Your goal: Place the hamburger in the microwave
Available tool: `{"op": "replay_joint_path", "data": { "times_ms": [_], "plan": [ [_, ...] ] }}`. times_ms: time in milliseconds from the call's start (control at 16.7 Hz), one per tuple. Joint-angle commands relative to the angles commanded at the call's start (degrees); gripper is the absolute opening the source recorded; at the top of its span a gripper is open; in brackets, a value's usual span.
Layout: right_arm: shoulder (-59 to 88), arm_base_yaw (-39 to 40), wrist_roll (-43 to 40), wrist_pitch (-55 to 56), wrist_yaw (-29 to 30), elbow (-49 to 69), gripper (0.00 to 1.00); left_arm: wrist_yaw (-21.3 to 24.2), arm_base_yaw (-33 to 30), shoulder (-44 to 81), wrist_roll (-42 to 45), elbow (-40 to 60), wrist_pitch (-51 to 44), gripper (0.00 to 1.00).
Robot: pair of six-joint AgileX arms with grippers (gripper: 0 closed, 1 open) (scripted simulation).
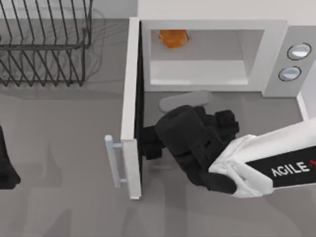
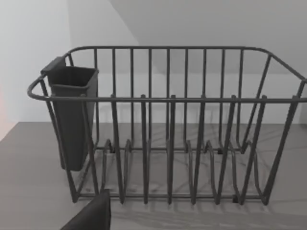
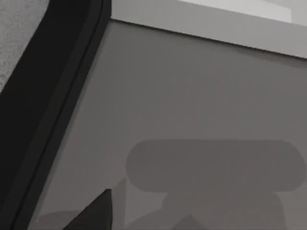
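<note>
The hamburger point(image 1: 174, 38), a small orange-tan bun, sits inside the microwave point(image 1: 276, 54) at the back left of its light grey cavity. The white door point(image 1: 131, 98) is swung wide open toward the table's front, with its pale bar handle point(image 1: 114, 160) on the outer side. My right gripper point(image 1: 148, 143) is low in front of the cavity, right at the door's dark inner face point(image 3: 53, 96), well away from the hamburger. My left gripper point(image 1: 6, 170) rests at the table's left edge.
A dark wire dish rack point(image 1: 44, 44) stands at the back left; in the left wrist view the rack point(image 2: 182, 124) carries a dark utensil cup point(image 2: 72, 115). Two round knobs point(image 1: 299, 51) are on the microwave's right panel. Bare grey table point(image 1: 64, 148) lies left of the door.
</note>
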Motion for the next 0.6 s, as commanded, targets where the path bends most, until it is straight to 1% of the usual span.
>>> {"op": "replay_joint_path", "data": {
  "times_ms": [600],
  "plan": [
    [-3.72,0.44,0.99,-17.80,-1.60,2.85,1.00,0.00,0.00,0.00,0.00,0.00,0.00,1.00]
  ]
}}
